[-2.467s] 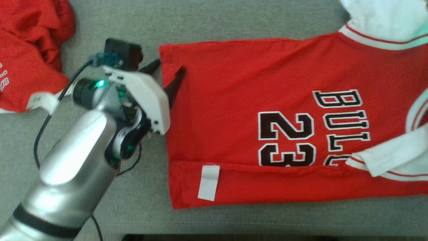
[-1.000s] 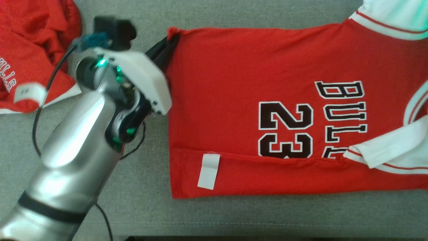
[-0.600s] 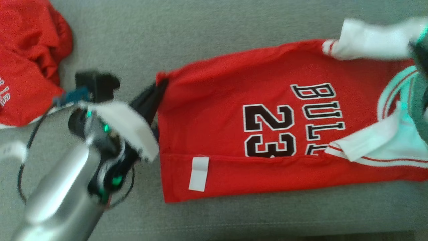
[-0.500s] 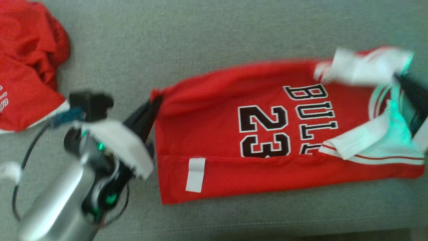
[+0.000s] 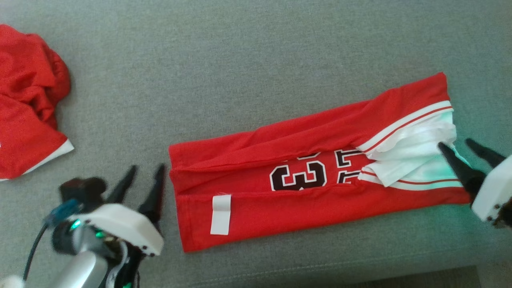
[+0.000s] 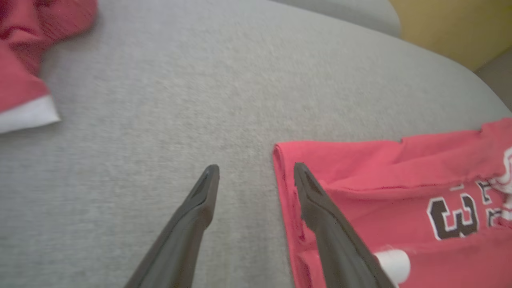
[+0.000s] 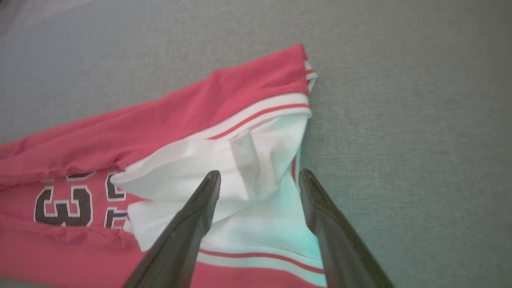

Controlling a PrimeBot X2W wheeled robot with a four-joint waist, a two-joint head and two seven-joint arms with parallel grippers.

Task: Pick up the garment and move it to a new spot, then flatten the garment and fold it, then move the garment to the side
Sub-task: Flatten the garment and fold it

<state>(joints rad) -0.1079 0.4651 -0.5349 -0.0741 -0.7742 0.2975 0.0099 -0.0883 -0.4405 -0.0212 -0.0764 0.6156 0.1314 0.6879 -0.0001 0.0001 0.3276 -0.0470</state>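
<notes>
The garment is a red jersey with black numbers and white sleeves, folded into a long narrow strip lying flat on the grey surface; it also appears in the left wrist view and right wrist view. My left gripper stands open just off the jersey's left end, holding nothing. At the jersey's white right end my right gripper is open, its fingers above the white cloth and gripping none of it.
A second red garment lies crumpled at the far left. The grey cushion's front edge runs just below the jersey. A yellow wall shows beyond the cushion in the left wrist view.
Both grippers drew the jersey's far edge toward me, folding it over the numbers, then let go and opened. The head camera has also shifted.
</notes>
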